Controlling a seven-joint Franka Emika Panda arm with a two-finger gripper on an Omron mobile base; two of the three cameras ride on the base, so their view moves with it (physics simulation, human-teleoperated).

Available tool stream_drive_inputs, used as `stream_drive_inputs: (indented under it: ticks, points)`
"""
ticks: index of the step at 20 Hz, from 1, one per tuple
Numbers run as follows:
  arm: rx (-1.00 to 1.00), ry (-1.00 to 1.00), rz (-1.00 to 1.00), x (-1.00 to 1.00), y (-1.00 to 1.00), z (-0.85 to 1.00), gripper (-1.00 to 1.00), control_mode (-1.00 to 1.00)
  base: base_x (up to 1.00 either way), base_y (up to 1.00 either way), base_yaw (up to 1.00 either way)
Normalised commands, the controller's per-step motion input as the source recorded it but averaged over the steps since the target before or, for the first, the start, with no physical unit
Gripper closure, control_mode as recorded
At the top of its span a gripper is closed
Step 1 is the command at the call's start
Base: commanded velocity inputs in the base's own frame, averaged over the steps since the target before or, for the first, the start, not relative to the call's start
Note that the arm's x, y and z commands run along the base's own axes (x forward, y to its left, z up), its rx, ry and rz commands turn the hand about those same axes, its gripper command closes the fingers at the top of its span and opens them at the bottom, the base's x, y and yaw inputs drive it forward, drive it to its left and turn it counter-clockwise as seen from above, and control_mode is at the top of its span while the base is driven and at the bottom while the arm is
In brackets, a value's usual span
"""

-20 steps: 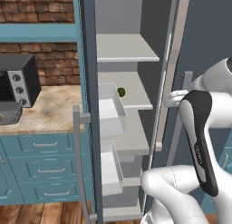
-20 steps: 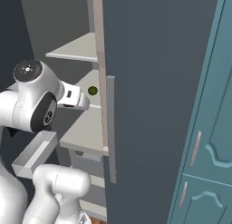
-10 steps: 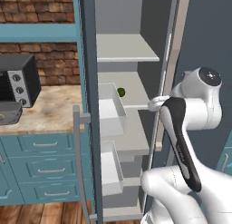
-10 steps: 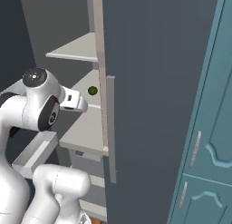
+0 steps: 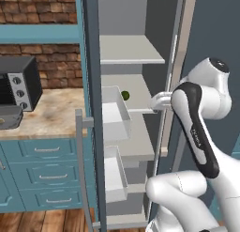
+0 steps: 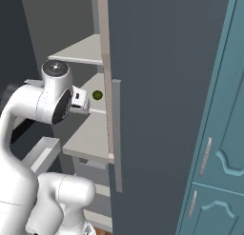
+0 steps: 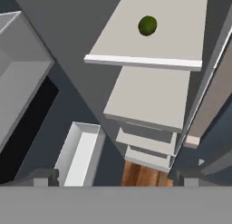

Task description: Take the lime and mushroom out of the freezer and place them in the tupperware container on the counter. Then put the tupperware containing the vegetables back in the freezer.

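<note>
Lime [image 7: 147,26] sits alone on a pale freezer shelf [image 7: 154,41], well ahead of the gripper [image 7: 113,177]. Gripper spread wide, empty, tips apart at the shelf front.

Lime [image 7: 147,26]: smooth, matt dark green skin, lying beyond the fingers [image 7: 44,177] on a flat matt pale grey shelf [image 7: 149,41]. Fingers: grey, matt, plastic-like tips. Freezer [image 6: 157,86]: door in even matt slate-blue; drawer bins [image 5: 115,113] of plain white plastic look. Table [image 5: 51,114]: polished beige-tan marbled stone over smooth painted teal fronts. Floor [image 7: 145,174] below the fingers: warm brown wood planks. Wall [image 5: 37,5]: rough red-brown brick.
</note>
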Motion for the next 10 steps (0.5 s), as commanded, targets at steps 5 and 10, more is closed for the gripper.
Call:
stream_drive_inputs:
  ticks: [5,10]
  points:
    - [0.00,0.08,0.03,0.00,0.72,0.00,-1.00,-1.00,0.00,0.00,0.00]
    - [0.00,0.01,0.00,0.00,0.17,-0.03,-1.00,-1.00,0.00,0.00,0.00]
